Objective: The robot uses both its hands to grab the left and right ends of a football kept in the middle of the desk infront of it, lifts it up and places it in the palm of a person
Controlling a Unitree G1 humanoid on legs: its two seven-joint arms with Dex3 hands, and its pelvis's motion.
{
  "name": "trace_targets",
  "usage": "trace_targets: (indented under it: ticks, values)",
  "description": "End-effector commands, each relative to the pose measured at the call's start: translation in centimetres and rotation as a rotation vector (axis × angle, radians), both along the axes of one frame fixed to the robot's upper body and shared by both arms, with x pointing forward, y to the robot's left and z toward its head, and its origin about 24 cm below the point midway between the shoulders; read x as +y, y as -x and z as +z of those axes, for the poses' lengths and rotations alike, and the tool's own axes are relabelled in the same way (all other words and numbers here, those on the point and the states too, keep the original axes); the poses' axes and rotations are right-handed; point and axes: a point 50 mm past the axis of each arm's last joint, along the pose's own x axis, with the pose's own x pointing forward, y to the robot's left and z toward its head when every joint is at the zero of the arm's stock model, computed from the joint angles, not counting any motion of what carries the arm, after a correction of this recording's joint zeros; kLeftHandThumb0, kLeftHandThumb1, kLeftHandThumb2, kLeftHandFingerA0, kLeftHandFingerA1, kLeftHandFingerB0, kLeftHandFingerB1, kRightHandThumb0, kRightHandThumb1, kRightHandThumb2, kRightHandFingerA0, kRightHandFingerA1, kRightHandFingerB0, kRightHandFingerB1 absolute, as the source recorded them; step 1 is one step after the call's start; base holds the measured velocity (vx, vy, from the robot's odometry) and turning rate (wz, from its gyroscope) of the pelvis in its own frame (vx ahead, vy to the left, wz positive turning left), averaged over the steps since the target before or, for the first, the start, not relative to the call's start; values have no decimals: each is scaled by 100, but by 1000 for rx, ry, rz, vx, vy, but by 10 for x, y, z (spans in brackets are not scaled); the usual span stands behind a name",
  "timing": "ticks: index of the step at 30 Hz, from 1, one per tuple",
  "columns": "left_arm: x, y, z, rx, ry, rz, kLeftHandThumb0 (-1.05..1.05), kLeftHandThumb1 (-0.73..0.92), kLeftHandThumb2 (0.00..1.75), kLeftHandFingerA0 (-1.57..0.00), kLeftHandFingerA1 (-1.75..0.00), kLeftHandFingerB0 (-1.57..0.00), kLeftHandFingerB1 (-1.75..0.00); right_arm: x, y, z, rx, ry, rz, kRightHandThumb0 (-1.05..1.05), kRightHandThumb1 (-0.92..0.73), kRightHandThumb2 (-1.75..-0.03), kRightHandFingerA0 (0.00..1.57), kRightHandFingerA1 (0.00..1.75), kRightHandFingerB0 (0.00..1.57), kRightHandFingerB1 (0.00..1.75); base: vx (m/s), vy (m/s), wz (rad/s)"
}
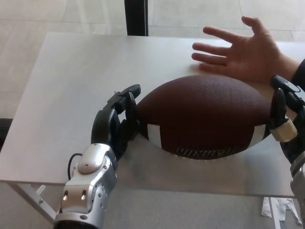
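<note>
Head view shows a brown football (205, 114) lying across the middle of a pale grey bench (71, 81), its long axis running left to right, with a white stripe near each pointed end and a line of white lettering along its lower side. At the ball's left tip, the robot's left hand (116, 125) is pressed against the leather, its black fingers (125, 98) curled up and over the end while the silver wrist housing (90, 179) rises from below the bench's near edge. At the opposite tip, the robot's right hand (283, 112) comes in from the picture's right edge; its dark fingers stand upright against the ball's right end, and a pale block on the hand sits just beside the white stripe there. Both hands are closed on the ends of the football, one on each side, and the ball appears to rest on the bench surface, though the contact line underneath is in shadow. Beyond the ball, at the far right part of the bench, a person's hand (245, 52) is held palm up with fingers spread, a dark sleeve (299, 71) showing at the wrist. No containers are in view. Past the far edge of the bench lies a light tiled floor (57, 14) and a dark vertical post (136, 16).
</note>
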Motion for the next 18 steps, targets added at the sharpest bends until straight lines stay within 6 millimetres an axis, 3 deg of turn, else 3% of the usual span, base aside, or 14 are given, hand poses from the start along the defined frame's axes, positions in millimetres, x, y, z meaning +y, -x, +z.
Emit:
trace_targets:
  ticks: [1, 3, 4, 5, 6, 7, 8, 9, 10, 11, 15, 16, 17, 18]
  values:
    - [-13, 3, -8, 41, -8, 52, -93, 92, 86, -48, -64, -26, -38, -2, 0, 5, -21, 15, 5, -79, -89, -67, 47, 55, 36, 31, 0, 0, 0]
    - [-19, 4, -9, 54, 10, 78, -92, 92, 85, -47, -62, -23, -36, -2, 1, 4, -8, -1, -1, -80, -89, -67, 47, 53, 35, 31, 0, 0, 0]
    - [-24, 6, -11, 66, 30, 106, -93, 88, 121, -41, -63, -18, -44, 0, 2, 2, -3, -11, 8, -79, -90, -67, 46, 54, 32, 30, 0, 0, 0]
    - [-26, 7, -11, 71, 38, 118, -93, 88, 121, -41, -63, -18, -44, 1, 3, 1, 0, -15, 12, -79, -90, -67, 46, 54, 32, 30, 0, 0, 0]
    - [-30, 8, -12, 87, 37, 135, -92, 92, 85, -47, -58, -22, -34, 2, 4, -1, 4, -26, 18, -80, -90, -68, 45, 54, 32, 30, 0, 0, 0]
    - [-38, 10, -12, 84, 34, 134, -92, 92, 84, -48, -64, -23, -35, 5, 5, -4, 7, -42, 0, -75, -72, -109, 42, 61, 24, 46, 0, 0, 0]
    - [-39, 10, -12, 84, 38, 135, -92, 92, 84, -48, -64, -23, -35, 4, 5, -3, 5, -37, -1, -75, -72, -109, 42, 61, 24, 46, 0, 0, 0]
    - [-43, 11, -12, 98, 43, 153, -93, 92, 81, -49, -63, -26, -34, 6, 5, -4, 1, -53, -8, -77, -90, -67, 48, 50, 34, 30, 0, 0, 0]
    - [-51, 12, -10, 111, 28, 176, -86, 92, 82, -50, -65, -28, -37, 9, 4, -3, -13, -65, -10, -74, -91, -68, 44, 46, 36, 31, 0, 0, 0]
    - [-54, 13, -10, 128, 40, 187, -78, 83, 118, -47, -69, -23, -48, 11, 3, 0, -25, -67, -3, -74, -92, -68, 44, 46, 34, 31, 0, 0, 0]
    - [-65, 13, -9, 200, -19, 183, -45, 91, 67, -44, -69, -27, -33, 19, -2, 10, -64, -45, 32, -79, -89, -67, 50, 53, 33, 31, 0, 0, 0]
    - [-71, 12, -8, 243, -52, 167, -39, 88, 66, -44, -68, -24, -33, 26, -5, 18, -95, -25, 81, -82, -76, -109, 45, 64, 24, 46, 0, 0, 0]
    - [-74, 12, -8, 247, -80, 150, -35, 89, 65, -41, -68, -23, -34, 30, -7, 22, -115, 0, 115, -77, -92, -68, 46, 57, 30, 30, 0, 0, 0]
    - [-76, 12, -8, 246, -86, 141, -35, 89, 65, -41, -68, -23, -34, 32, -7, 24, -128, 17, 130, -77, -92, -68, 46, 57, 30, 30, 0, 0, 0]
